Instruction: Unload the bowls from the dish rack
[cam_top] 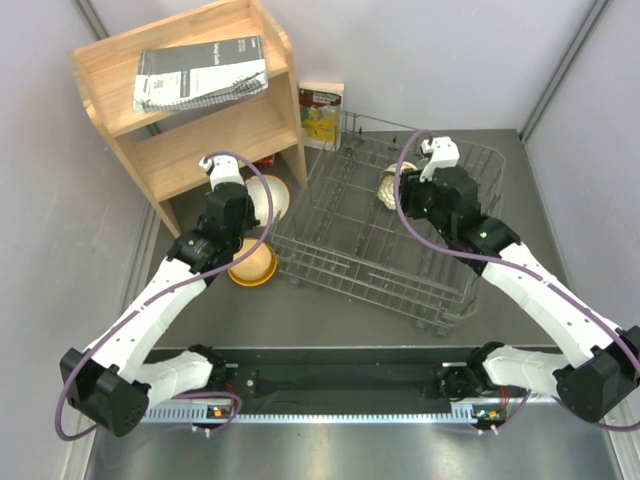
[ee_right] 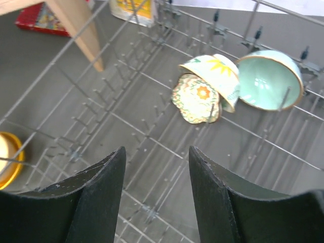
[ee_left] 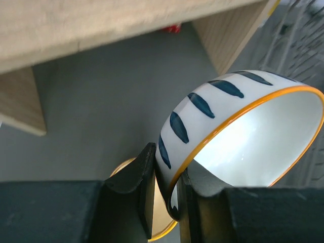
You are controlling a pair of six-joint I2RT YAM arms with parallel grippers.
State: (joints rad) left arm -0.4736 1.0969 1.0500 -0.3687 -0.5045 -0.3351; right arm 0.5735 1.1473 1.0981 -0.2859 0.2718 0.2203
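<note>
Left hand [ee_left: 167,172]: clamped on the rim of the white bowl with dark stripes [ee_left: 243,131], one finger outside the wall, one inside. The bowl is tilted, its orange-edged mouth facing the right of my wrist frame. It is out of the rack.

Directly beneath it, lower centre of that frame: orange-yellow bowl [cam_top: 252,265], upright on the grey counter [ee_left: 101,101], just left of the rack's near-left corner in the overhead view.

Right hand [ee_right: 157,152]: fingers partly open, holding nothing, above the wire floor of the dish rack [cam_top: 390,240].

Past my right fingers, upper right of the wrist frame, three bowls propped among the tines:
- scalloped floral bowl [ee_right: 196,98], on edge, patterned face toward me
- cream bowl with yellow flowers [ee_right: 217,73], leaning against it from behind, touching
- pale teal bowl [ee_right: 268,81], just to the right, mouth toward me, touching the cream one

Far side, upper left of the overhead view: wooden shelf [cam_top: 200,110] with a spiral-bound booklet [cam_top: 200,72] on its top board. A box [cam_top: 322,115] stands between the shelf and the rack's back edge.
</note>
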